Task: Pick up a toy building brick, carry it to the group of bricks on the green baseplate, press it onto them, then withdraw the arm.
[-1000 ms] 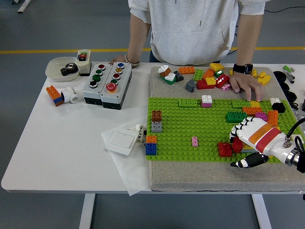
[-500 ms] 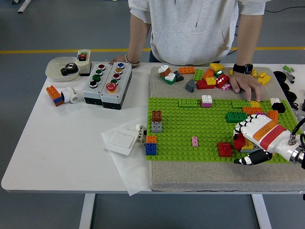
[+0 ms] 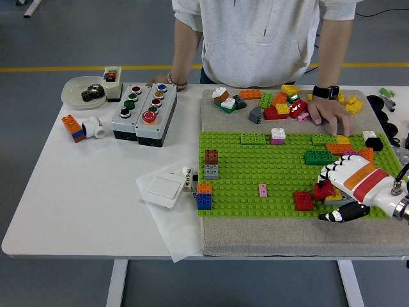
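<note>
1. Curling over the near right corner of the green baseplate (image 3: pixel 255 173), the right hand (image 3: pixel 342 185) has its fingers touching a red brick (image 3: pixel 324 190), which pokes out at the hand's left side.
2. A second red brick (image 3: pixel 303 201) sits on the plate just left of the touched one; whether the two touch cannot be told from this view.
3. A yellow piece shows under the hand, partly hidden, so what the touched brick stands on is unclear.
4. The brick looks like hard moulded plastic: light, stiff and fairly smooth, unlikely to deform or break in a grip.
5. Its smoothness suggests it could twist or slip if pinched at a corner; opposite flat side walls look like the better hold, leaving the studded top and hollow underside free for mating.
6. Pressing probably wants a square, straight-down push, since a tilted brick will likely not seat on the studs.
7. A person stands at the far side, one hand (image 3: pixel 330 114) resting among the loose bricks (image 3: pixel 275 105) beyond the plate, the other by the button box (image 3: pixel 147 112).
8. The left arm is out of view.
</note>
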